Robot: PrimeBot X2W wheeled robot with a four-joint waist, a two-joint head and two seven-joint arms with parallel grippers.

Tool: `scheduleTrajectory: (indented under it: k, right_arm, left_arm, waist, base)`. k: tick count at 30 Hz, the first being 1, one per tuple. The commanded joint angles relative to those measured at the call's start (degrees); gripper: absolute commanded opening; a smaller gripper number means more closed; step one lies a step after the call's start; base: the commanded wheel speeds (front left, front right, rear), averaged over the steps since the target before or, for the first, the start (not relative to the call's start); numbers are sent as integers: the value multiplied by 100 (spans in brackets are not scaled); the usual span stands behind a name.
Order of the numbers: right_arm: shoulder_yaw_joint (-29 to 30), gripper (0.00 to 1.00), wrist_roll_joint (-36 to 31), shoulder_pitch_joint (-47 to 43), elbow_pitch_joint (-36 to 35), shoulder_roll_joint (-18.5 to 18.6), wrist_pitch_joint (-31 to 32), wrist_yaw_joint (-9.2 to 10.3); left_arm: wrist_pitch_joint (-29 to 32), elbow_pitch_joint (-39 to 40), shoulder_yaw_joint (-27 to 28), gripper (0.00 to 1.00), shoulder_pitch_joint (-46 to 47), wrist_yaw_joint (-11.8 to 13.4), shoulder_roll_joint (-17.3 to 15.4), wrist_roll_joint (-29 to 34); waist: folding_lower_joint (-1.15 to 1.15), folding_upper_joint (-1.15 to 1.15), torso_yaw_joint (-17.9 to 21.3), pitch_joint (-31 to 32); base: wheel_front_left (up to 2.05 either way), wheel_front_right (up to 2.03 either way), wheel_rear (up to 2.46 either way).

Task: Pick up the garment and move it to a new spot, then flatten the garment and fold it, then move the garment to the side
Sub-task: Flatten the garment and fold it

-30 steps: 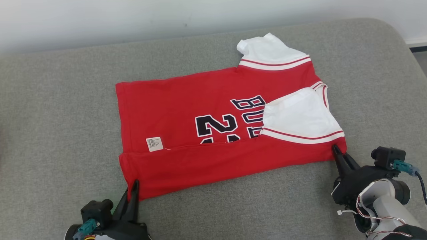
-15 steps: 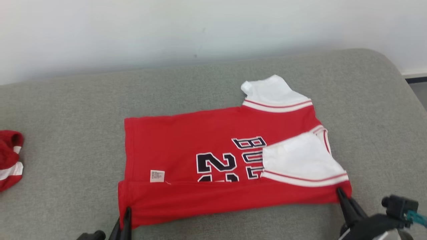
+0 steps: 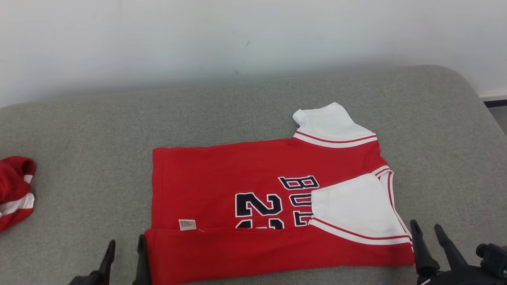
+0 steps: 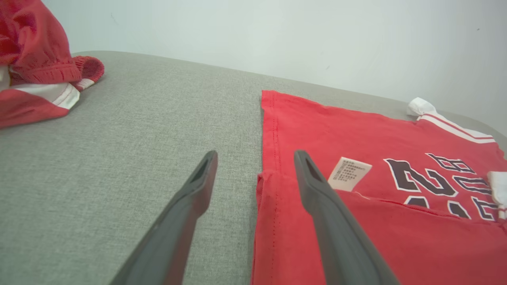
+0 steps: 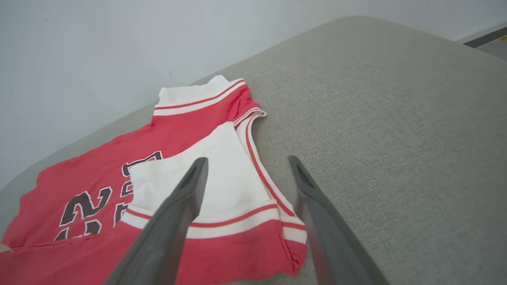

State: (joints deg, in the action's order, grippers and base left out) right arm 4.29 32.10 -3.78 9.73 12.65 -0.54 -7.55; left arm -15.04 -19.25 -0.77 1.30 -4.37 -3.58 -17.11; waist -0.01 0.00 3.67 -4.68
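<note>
The garment (image 3: pixel 237 174) is a red jersey with white sleeves and black lettering, lying flat on the grey cushion (image 3: pixel 79 166), its near long edge folded over toward the back. My left gripper (image 3: pixel 124 245) stands open at the garment's near left corner (image 4: pixel 273 221), one finger over the cloth, one over bare cushion, holding nothing. My right gripper (image 3: pixel 427 233) is open at the near right corner (image 5: pixel 293 253), straddling the edge beside the folded white sleeve (image 5: pixel 206 182). A white label (image 4: pixel 348 174) shows near the fold.
Another red and white garment (image 3: pixel 16 190) lies bunched at the cushion's far left (image 4: pixel 35 67). A pale wall (image 3: pixel 237 39) runs behind the cushion. The cushion's rounded right corner (image 5: pixel 396 47) drops to a floor strip (image 3: pixel 495 103).
Both grippers have opened and let go of the garment's near corners, which now lie on the cushion. The head camera has tilted up, so the whole picture has shifted down.
</note>
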Motion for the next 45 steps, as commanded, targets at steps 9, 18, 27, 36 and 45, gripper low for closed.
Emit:
scheduleTrajectory:
  k: [9,18,27,36,45]
  right_arm:
    - [133,100,-753,76,-685,-254,-691,10]
    - [-32,100,-1363,14,-785,-374,-1178,10]
    - [-120,100,-1733,-91,-788,-445,-1219,10]
    - [-255,100,-1941,-125,-596,-487,-1177,10]
    - [-289,100,-1923,224,-369,-319,-1057,10]
  left_arm:
    - [-19,1333,616,100,-281,186,56,702]
    - [-19,1826,772,100,-603,209,-55,1384]
    - [-10,1739,578,100,-809,144,-213,1586]
    - [8,1513,443,100,-1004,116,-157,1443]
    - [-10,1441,463,100,-650,93,-162,1187]
  waist:
    - [1,0,-71,343]
    - [1,0,-157,543]
    - [1,0,-228,628]
    - [1,0,-226,568]
    - [1,0,-113,398]
  base:
    - [0,0,0]
    - [0,0,0]
    - [0,0,0]
    - [0,0,0]
    - [0,0,0]
